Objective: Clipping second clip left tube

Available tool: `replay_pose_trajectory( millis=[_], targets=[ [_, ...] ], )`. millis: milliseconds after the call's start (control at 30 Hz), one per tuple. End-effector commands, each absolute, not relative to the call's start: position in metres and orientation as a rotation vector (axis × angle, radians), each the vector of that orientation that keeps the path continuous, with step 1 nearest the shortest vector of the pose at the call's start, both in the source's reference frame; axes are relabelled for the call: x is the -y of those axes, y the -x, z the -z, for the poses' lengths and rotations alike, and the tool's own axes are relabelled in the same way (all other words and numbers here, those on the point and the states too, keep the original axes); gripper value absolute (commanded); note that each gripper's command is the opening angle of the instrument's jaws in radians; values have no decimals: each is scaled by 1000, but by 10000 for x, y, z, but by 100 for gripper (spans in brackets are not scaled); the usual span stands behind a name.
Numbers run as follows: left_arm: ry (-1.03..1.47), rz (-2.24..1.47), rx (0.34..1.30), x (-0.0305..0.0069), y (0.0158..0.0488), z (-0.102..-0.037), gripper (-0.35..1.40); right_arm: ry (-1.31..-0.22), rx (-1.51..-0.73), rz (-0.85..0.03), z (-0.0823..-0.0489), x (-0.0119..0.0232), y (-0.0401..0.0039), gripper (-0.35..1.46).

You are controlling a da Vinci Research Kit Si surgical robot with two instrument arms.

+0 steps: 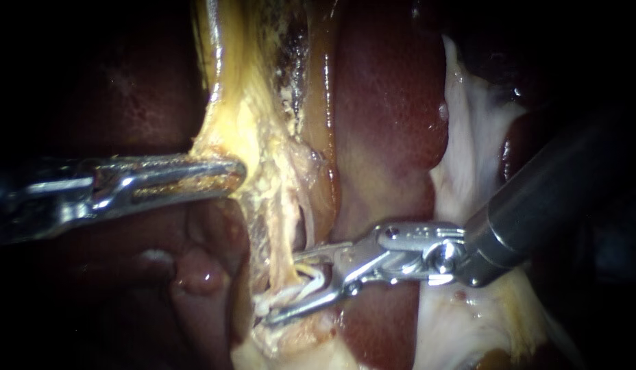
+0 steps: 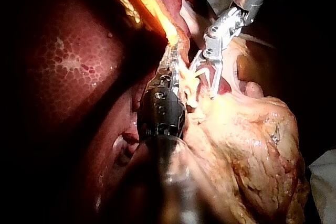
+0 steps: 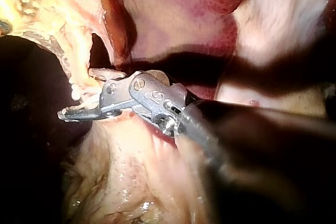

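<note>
Low on the tube (image 1: 288, 259), my right tool (image 1: 282, 288) stands spread astride it; my left tool (image 1: 237, 175) pinches yellow tissue (image 1: 255, 130).

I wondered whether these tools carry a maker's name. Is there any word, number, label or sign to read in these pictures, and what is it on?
No text can be read in any view.
Left instrument: bare metal, no legible mark.
Right instrument: only screw heads and pins show on its metal, nothing legible.
Liver and yellowish tissue: no label, tag or sign.
</note>
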State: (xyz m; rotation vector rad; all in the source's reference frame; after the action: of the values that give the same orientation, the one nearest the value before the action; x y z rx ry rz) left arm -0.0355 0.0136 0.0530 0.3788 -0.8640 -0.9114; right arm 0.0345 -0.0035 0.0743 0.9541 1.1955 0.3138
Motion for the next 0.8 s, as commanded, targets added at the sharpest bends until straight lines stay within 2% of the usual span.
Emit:
replay_pose_trajectory(
  millis=[33,167,233,300,367,500,800],
  targets=[
    [-380,911,864,-136,356,-531,-35,-961,-1198,-313,-743,35,-347,43],
    [-380,911,864,-137,356,-532,-35,-958,-1200,-319,-745,35,-355,35],
    [-379,911,864,-136,356,-532,-35,-960,-1197,-324,-747,35,-358,20],
    [-379,911,865,-136,356,-532,-35,-943,-1195,-345,-751,33,-359,3],
    [-379,911,865,-136,356,-532,-35,-928,-1194,-367,-755,31,-358,-35],
    [-379,911,865,-136,356,-533,-35,-907,-1138,-425,-764,23,-354,-35],
    [-379,911,865,-136,355,-533,-35,-922,-1126,-442,-767,23,-351,-35]
  ],
)
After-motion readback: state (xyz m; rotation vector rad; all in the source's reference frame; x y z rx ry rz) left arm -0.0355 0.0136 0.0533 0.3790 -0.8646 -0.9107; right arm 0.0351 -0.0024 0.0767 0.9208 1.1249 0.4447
